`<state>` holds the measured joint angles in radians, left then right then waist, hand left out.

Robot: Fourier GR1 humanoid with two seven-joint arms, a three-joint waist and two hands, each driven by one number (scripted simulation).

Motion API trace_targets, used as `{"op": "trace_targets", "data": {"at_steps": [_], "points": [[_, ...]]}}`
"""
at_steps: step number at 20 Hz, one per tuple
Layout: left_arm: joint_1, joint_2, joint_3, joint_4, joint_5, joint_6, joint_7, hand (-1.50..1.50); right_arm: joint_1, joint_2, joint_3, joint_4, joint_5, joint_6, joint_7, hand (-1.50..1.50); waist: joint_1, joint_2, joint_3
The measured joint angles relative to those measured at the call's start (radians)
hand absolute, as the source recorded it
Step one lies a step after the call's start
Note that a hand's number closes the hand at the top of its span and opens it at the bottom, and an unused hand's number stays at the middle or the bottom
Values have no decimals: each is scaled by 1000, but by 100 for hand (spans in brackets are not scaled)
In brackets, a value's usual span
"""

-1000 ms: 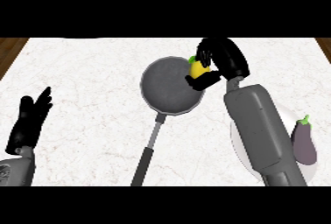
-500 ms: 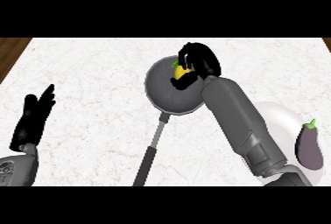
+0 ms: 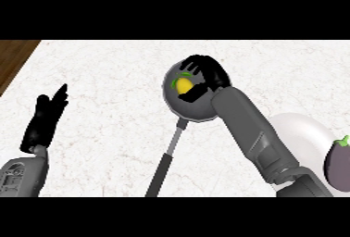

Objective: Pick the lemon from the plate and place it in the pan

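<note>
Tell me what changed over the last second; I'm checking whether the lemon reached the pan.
The right robot hand carried the lemon leftward from the pan's right rim to over the pan, then opened its fingers and let it go into the pan. The pan, plate, eggplant and the resting left robot hand kept their places.

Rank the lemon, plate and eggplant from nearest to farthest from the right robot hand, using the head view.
1. Lemon: in the pan, just beside the right robot hand's opened fingers.
2. Plate: lower right, partly behind the forearm.
3. Eggplant: far right edge, past the plate.
</note>
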<state>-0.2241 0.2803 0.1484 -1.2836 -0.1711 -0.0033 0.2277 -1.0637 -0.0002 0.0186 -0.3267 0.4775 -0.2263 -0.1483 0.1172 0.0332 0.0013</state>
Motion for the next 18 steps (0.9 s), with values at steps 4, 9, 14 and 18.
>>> {"op": "trace_targets", "data": {"at_steps": [4, 9, 14, 18], "points": [[-35, -3, -8, 20, -7, 0, 3, 0, -18, 0, 11, 46, -71, -18, -49, -150, 16, 4, 0], [-46, -15, -17, 27, -17, 9, 6, 0, -30, 0, -15, 60, -175, -54, -126, -150, 25, 5, 1], [-51, -14, -9, 47, -17, 13, -3, 0, -42, 0, -43, 63, -275, -115, -209, -150, 11, 1, 0], [-20, 6, 9, 30, -7, 3, -2, 0, -62, 0, -74, 82, -338, -158, -229, -150, -10, -7, 0]]}}
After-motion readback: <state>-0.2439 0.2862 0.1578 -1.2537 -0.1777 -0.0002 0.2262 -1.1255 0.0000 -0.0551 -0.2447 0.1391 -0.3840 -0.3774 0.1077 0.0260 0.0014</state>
